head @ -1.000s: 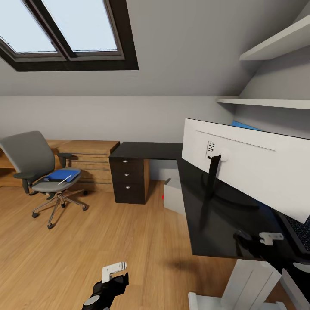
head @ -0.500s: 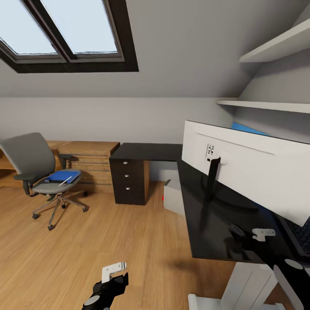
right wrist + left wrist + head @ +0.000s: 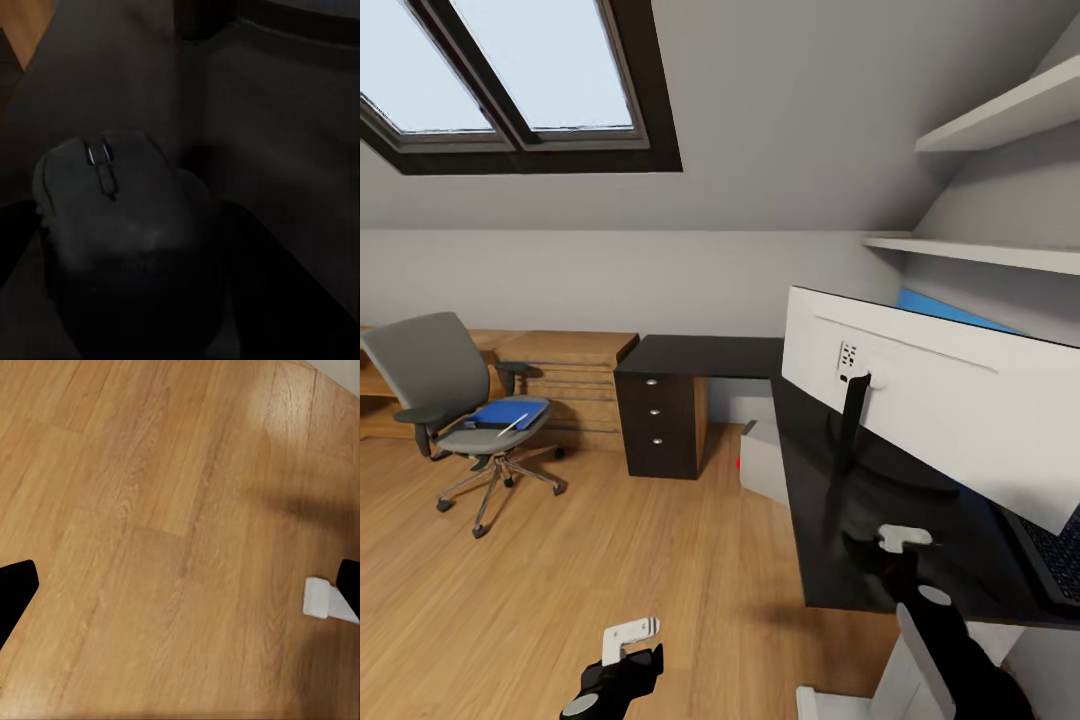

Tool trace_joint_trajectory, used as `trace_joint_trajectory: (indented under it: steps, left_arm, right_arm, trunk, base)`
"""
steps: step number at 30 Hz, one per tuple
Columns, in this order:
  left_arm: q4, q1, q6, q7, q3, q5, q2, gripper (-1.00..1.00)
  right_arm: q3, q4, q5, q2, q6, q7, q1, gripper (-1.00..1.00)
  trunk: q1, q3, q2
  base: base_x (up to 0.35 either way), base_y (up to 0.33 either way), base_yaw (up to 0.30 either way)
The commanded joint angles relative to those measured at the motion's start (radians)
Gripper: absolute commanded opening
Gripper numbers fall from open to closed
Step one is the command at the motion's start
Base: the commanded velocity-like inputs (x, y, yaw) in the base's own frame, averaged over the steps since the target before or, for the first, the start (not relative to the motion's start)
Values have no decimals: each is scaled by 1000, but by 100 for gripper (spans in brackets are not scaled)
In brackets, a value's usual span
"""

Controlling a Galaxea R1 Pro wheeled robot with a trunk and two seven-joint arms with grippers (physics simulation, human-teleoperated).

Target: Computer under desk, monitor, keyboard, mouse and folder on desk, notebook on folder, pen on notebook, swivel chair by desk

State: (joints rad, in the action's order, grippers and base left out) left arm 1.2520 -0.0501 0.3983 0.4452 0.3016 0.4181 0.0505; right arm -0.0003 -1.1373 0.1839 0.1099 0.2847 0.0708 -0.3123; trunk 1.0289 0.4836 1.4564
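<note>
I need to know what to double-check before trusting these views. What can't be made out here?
- Monitor screen: head view shows its white back.
- Keyboard: hidden behind the monitor, cut by the frame edge.
- Right gripper on the mouse: grip unclear, wrist view too dark.
- Pen on the folder: too small for detail.

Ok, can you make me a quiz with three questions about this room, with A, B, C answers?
1. Where is the blue folder?
A. on the swivel chair
B. on the desk
C. on the floor

2. What colour is the monitor's back?
A. red
B. white
C. green

3. What is by the right gripper?
A. a cup
B. a book
C. the mouse

Answers: 1 A, it lies on the grey seat. 2 B, the wide panel is white. 3 C, the right wrist view shows it close between the fingers.
</note>
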Motion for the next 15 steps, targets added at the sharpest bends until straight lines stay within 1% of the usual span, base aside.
trace_joint_trajectory:
  steps: [1, 2, 3, 4, 5, 6, 7, 9, 11, 14, 15]
  left_arm:
    - [1, -1, 1, 9, 2, 9, -1, 100]
    - [1, -1, 1, 9, 3, 9, -1, 100]
    - [1, -1, 1, 9, 3, 9, -1, 100]
    - [1, -1, 1, 9, 3, 9, -3, 100]
    - [1, -1, 1, 9, 3, 9, -3, 100]
    - [1, -1, 1, 9, 4, 8, -3, 100]
    - [1, -1, 1, 9, 4, 8, -4, 100]
    - [2, -1, 1, 9, 4, 9, -4, 100]
    - [2, -1, 1, 9, 4, 9, -4, 100]
    - [3, -1, 1, 8, 4, 9, -4, 100]
    - [3, -1, 1, 9, 3, 9, -4, 100]
  right_arm:
    - [25, -21, -4, -35, 13, 68, -1, -100]
    - [37, -32, -11, -51, 16, 98, -1, -100]
    - [60, -54, -20, -84, 22, 157, -1, -100]
    - [110, -90, -29, -148, 27, 263, -1, -100]
    - [141, -100, -31, -178, 29, 304, -1, -100]
    - [172, -107, -32, -202, 30, 335, -1, -100]
    - [186, -109, -32, -212, 30, 346, -1, -100]
    - [232, -111, -31, -234, 28, 373, -1, -100]
    - [248, -109, -30, -241, 25, 382, -1, -100]
    - [253, -93, -29, -239, 23, 388, 0, -100]
    - [253, -90, -28, -228, 22, 389, 1, -100]
  trunk:
    - [0, 1, 1]
    - [0, 1, 1]
    - [0, 1, 1]
    - [0, 1, 1]
    - [0, 1, 1]
    - [0, 1, 1]
    - [0, 1, 1]
    - [0, 1, 1]
    - [0, 1, 1]
    - [0, 1, 1]
    - [0, 1, 1]
  base:
    - [0, 0, 0]
    - [0, 0, 0]
    - [0, 0, 0]
    - [0, 0, 0]
    - [0, 0, 0]
    - [0, 0, 0]
    - [0, 0, 0]
    - [0, 50, 0]
    - [0, 150, 0]
    - [0, 264, 0]
    - [0, 296, 0]
